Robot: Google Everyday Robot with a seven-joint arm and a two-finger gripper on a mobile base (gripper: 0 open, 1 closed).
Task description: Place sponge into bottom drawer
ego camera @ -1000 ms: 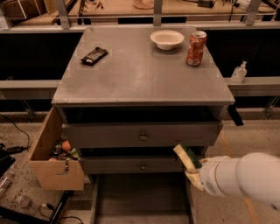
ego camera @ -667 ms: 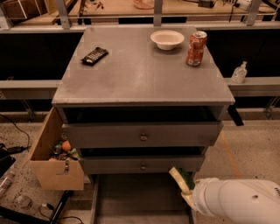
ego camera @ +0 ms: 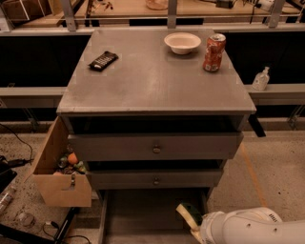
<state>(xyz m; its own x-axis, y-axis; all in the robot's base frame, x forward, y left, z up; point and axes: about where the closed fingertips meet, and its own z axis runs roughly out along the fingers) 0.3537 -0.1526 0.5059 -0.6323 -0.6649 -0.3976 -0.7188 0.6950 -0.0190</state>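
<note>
The robot's smooth, rounded white arm [ego camera: 252, 228] comes in from the lower right corner, lying low and nearly level, pointing left. At its left tip the end effector [ego camera: 194, 228] grips a tilted yellow-and-green foam sponge [ego camera: 187, 215].

Robotics lab or workshop, test bay. Signs: white robot arm [ego camera: 252, 228] at lower right, gripper [ego camera: 194, 229] low over open bottom drawer [ego camera: 138, 214], sponge [ego camera: 187, 213] at its tip. Grey metal cabinet [ego camera: 152, 86] stands alone on speckled concrete floor [ego camera: 271, 176]. Loose cables [ego camera: 13, 137] on floor at left. Wooden workbenches [ego camera: 128, 7] on metal legs behind. Cardboard box [ego camera: 59, 190] of small props against cabinet's left side. Pump bottle [ego camera: 260, 79] on ledge at right.
</note>
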